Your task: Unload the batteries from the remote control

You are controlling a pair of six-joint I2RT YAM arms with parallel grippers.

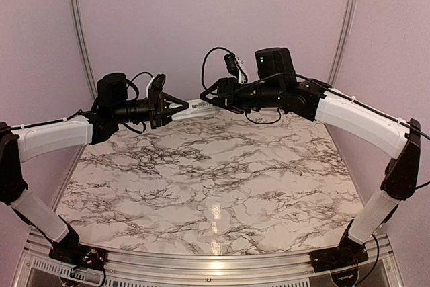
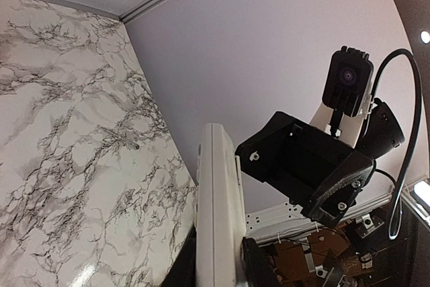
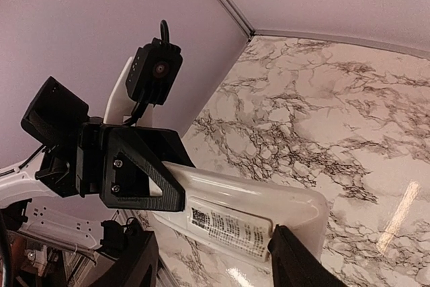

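Surface finish: plastic over polished marble pattern.
Remote control (image 3: pixel 248 213): smooth white plastic, slight sheen; table (image 1: pixel 215 186): glossy marble-look top, metal-edged.

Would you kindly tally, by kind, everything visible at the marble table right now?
Slim white rectangular plastic remote control, held in the air between both claws: 1
Black two-finger claws, left and right: 2
White-and-grey marble-patterned table: 1
Batteries visible: 0
Total: 4
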